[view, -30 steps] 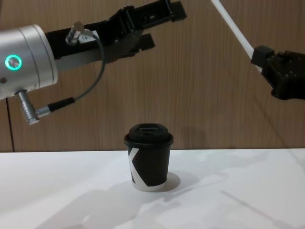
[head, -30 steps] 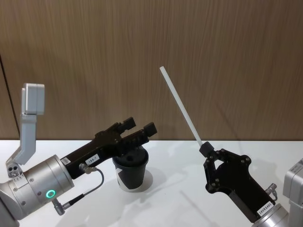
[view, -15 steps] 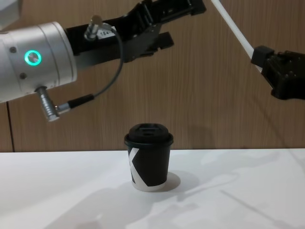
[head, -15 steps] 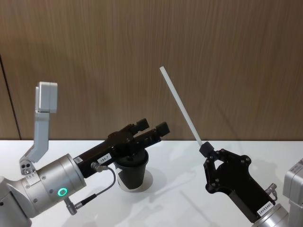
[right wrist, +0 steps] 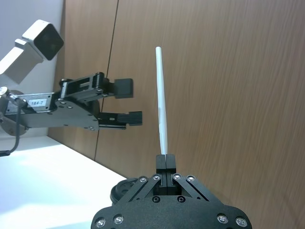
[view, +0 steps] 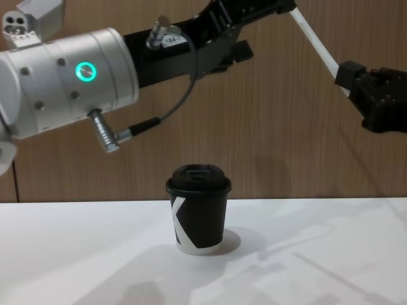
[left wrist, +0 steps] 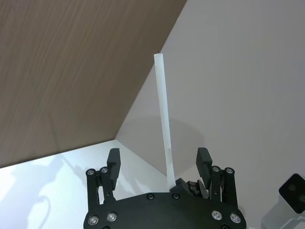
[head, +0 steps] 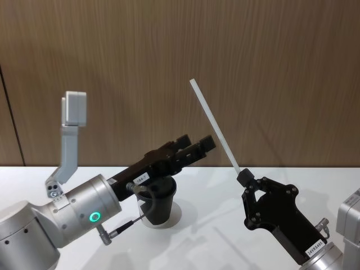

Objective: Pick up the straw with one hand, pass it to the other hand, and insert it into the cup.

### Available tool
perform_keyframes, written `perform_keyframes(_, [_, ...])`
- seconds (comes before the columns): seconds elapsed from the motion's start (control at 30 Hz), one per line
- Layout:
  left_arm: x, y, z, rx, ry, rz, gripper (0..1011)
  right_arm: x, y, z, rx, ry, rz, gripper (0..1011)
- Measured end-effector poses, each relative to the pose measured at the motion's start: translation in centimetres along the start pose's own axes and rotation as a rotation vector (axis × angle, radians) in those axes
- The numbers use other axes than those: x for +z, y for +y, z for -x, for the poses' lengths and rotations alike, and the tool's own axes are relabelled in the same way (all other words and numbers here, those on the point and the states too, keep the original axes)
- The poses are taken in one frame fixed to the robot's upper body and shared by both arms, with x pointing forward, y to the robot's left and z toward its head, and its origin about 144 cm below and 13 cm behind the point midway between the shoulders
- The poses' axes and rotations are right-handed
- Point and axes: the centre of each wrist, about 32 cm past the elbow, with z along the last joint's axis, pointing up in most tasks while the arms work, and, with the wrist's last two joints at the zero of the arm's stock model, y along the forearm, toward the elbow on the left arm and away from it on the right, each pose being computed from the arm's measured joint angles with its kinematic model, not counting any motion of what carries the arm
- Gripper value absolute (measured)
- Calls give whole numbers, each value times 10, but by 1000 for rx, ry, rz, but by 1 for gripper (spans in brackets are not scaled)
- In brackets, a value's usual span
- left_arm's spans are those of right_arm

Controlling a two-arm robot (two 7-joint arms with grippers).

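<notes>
Left gripper (head: 196, 143) has advanced up and rightward toward the straw (head: 216, 126) since the earlier frames. Right gripper (head: 243, 178) and cup (view: 198, 213) have not shifted.

Right gripper, nearest, sits at the lower right of the head view with its jaws closed on the straw's lower end. Straw slants up and toward the robot's left, upper end free.

Left gripper is raised above the cup, fingers spread wide and holding nothing. Its fingertips stand just short of the straw's middle; the right wrist view shows a gap. From the left wrist view, the straw lines up between the two fingers.

Cup stands upright with its lid on, on the white table (view: 76, 254). Wood wall (head: 270, 56) lies behind.
</notes>
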Motion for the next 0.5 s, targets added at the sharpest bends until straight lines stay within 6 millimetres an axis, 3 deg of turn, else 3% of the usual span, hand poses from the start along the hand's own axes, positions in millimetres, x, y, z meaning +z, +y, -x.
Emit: perform_keyframes(0.5, [-3,-24,3,-31,21,-7,1003,0,0,0,0,0,0,2])
